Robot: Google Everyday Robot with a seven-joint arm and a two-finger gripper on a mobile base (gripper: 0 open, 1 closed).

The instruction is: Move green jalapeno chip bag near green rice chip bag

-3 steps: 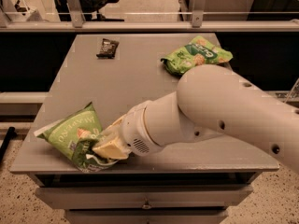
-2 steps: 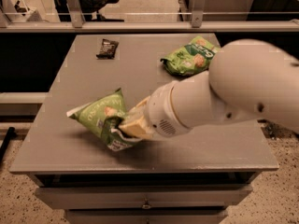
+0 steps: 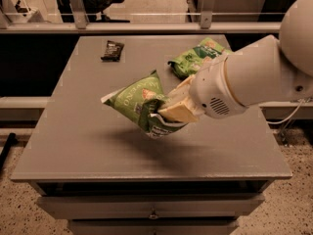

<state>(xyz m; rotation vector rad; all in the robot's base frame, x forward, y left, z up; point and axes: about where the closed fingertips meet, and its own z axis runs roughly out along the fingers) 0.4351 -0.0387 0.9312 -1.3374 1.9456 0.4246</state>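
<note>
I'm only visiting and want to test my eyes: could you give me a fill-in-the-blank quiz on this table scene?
1. The pincer is shut on the green jalapeno chip bag, holding it ___ the grey table.
2. In all, ___ green bags are in view.
3. In the camera view, the small dark packet lies ___ of the green rice chip bag.
Missing words: above; two; left.

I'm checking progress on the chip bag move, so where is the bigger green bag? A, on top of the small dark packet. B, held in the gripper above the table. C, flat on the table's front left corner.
B: the gripper is shut on the bigger green bag, holding it above the table, its shadow below.
</note>
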